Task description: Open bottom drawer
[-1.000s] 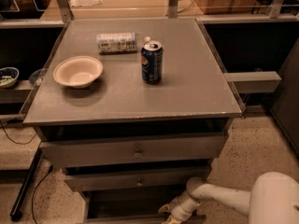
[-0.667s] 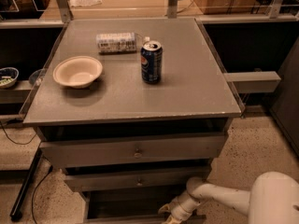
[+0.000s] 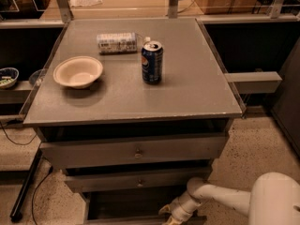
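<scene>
A grey cabinet has three drawer fronts stacked under its top. The bottom drawer (image 3: 123, 221) shows only as a thin grey strip at the lower edge of the camera view, with a dark gap above it. Its knob is out of view. My gripper (image 3: 169, 215) is down at that strip, right of centre, at the end of my white arm (image 3: 220, 197), which reaches in from the lower right. The top drawer (image 3: 93, 153) and the middle drawer (image 3: 103, 181) each show a small central knob.
On the cabinet top (image 3: 197, 93) stand a cream bowl (image 3: 77, 71), a blue can (image 3: 152, 62) and a lying packet (image 3: 117, 42). A black pole (image 3: 27, 186) leans on the floor at left. A shelf (image 3: 253, 81) juts out at right.
</scene>
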